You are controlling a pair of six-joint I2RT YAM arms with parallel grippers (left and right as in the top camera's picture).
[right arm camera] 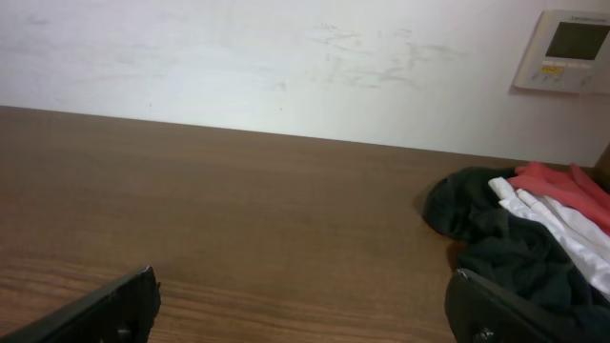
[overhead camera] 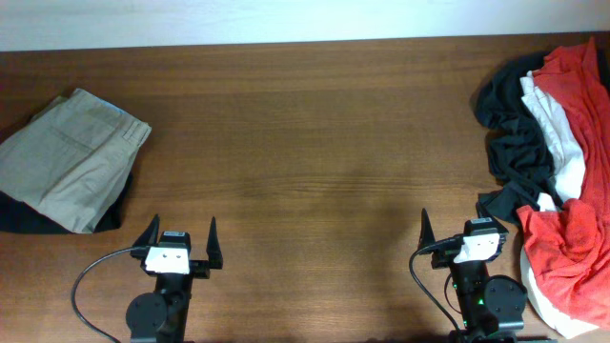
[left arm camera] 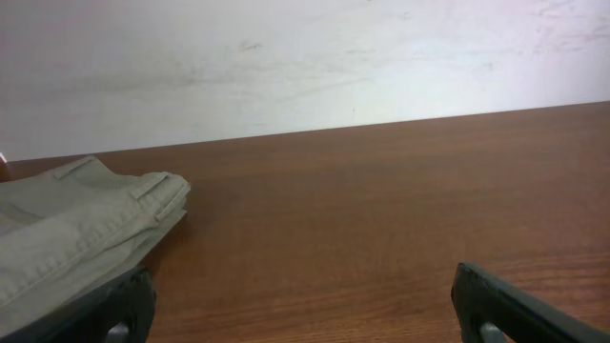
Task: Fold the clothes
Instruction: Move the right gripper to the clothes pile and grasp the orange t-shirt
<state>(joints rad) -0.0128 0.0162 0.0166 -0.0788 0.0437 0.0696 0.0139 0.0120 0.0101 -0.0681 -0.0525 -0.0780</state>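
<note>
A heap of unfolded clothes [overhead camera: 558,171], red, white and dark, lies at the table's right edge; it also shows in the right wrist view [right arm camera: 519,224]. Folded khaki trousers [overhead camera: 71,157] lie on a dark garment [overhead camera: 19,217] at the left, and show in the left wrist view [left arm camera: 67,229]. My left gripper [overhead camera: 181,236] is open and empty near the front edge, right of the folded pile. My right gripper [overhead camera: 464,229] is open and empty, just left of the heap. Both sets of fingers show spread wide in the left wrist view [left arm camera: 300,305] and the right wrist view [right arm camera: 305,305].
The brown wooden table [overhead camera: 315,143] runs to a white wall at the back. A wall thermostat [right arm camera: 570,50] hangs at the upper right in the right wrist view. Cables trail from both grippers at the front edge.
</note>
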